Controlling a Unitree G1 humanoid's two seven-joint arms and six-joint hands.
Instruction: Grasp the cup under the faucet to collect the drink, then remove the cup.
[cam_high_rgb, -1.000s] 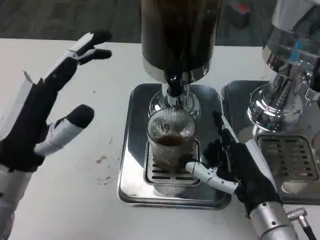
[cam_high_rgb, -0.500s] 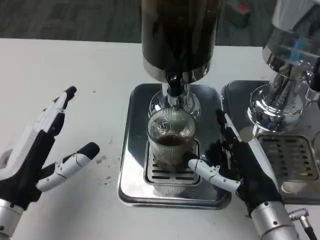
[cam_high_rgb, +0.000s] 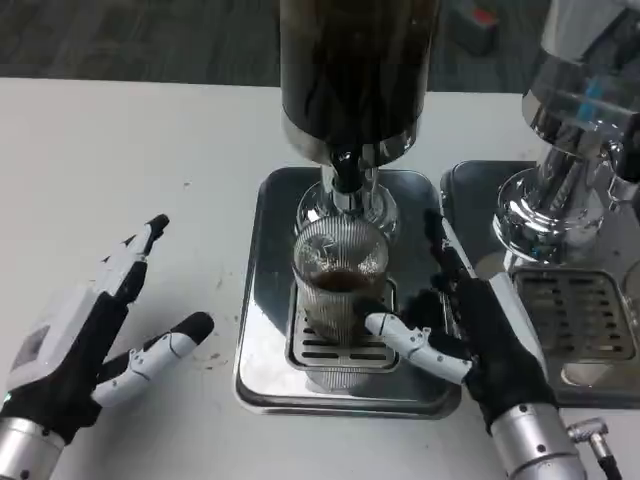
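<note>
Lowered since earlier, my left hand (cam_high_rgb: 85, 345) lies spread, lower left. Right hand (cam_high_rgb: 470, 335) spread beside ribbed cup (cam_high_rgb: 340, 275), holding nothing; wrap fully before lifting.

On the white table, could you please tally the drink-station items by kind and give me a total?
Drink dispensers: 2, the dark one and the chrome one
Drip trays: 2, left and right
Ribbed glass cups: 1, under the faucet with some dark drink inside
Total: 5
</note>
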